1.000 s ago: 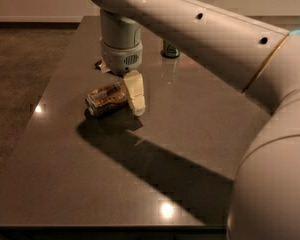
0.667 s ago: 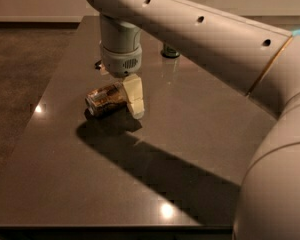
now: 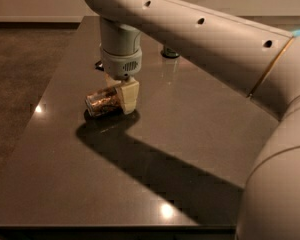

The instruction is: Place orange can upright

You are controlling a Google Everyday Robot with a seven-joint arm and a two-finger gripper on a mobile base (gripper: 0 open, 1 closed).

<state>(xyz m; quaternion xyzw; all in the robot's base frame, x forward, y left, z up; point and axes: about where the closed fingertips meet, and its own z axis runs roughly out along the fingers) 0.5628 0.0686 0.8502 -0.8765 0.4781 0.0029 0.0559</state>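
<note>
The orange can [image 3: 102,101] lies on its side on the dark table [image 3: 190,134], left of the middle, with its silver end facing left. Its label is mottled orange-brown. My gripper [image 3: 121,91] comes straight down from the arm onto the can's right half. The cream near finger [image 3: 129,96] covers the can's right end but doesn't press on it yet. The far finger is mostly hidden behind the can. The can casts a shadow on the table just below it.
A dark round can base [image 3: 170,52] stands at the back of the table behind my arm. A small dark object [image 3: 99,64] lies behind the gripper. The table's left edge [image 3: 50,91] drops to a brown floor. The front edge runs near the picture's bottom.
The gripper has come down slightly and begun to close, so the near finger now sits closer over the can. The can has stayed in about the same spot, on its side.
</note>
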